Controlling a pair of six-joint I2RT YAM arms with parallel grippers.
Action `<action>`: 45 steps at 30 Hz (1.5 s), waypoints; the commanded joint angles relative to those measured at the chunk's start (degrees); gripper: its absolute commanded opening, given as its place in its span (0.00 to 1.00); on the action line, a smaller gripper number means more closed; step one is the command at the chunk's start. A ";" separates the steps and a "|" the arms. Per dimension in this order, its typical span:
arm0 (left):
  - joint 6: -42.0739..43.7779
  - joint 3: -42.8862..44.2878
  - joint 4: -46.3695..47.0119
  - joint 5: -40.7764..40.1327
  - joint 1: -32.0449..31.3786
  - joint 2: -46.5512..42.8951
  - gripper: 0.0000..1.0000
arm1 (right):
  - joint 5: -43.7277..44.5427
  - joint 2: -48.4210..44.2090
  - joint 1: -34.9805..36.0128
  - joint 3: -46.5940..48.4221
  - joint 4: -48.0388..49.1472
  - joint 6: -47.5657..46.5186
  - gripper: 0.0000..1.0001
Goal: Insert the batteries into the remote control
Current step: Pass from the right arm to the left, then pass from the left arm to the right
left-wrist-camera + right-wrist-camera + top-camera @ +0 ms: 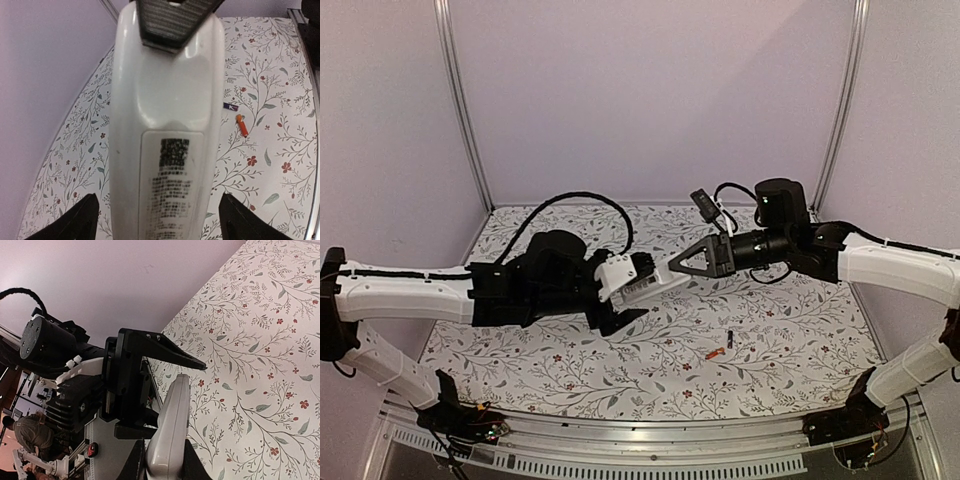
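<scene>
Floral-print cloth covers the table point(570, 370) beneath lilac walls. At the centre of the top view, the right gripper point(673, 266) is clenched on one end of the remote control point(648, 286). The left gripper point(157, 205) is released, with its fingers either side of the remote and not touching it. The black battery point(730, 338) and the orange-red battery point(713, 353) lie on the cloth, lower right of centre.

2 white arms point(400, 295), black grippers point(676, 266), looping cables point(582, 197).

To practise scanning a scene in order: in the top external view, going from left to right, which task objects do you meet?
remote control → orange-red battery → black battery
</scene>
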 commanded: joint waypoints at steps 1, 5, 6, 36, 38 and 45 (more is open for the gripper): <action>3.23 1.64 4.13 -2.06 -1.47 1.04 0.76 | -2.30 0.91 -0.16 -0.04 3.40 2.40 0.00; 5.71 1.69 4.63 -4.88 -1.99 1.31 0.63 | -3.28 1.29 -0.22 -0.33 3.39 2.61 0.01; 5.63 1.75 4.69 -5.06 -1.99 1.37 0.59 | -3.28 1.44 -0.23 -0.36 3.30 2.61 0.02; 17.18 4.11 -4.29 -2.97 -1.90 2.49 0.34 | -6.61 8.02 -0.07 3.62 -7.61 -2.11 0.32; 17.62 4.25 -4.56 -2.46 -1.91 2.55 0.34 | -7.07 8.63 0.22 4.27 -8.58 -2.52 0.32; 18.65 5.67 -6.36 -1.00 -1.90 3.96 0.34 | -7.27 10.11 0.84 6.00 -11.69 -4.88 0.34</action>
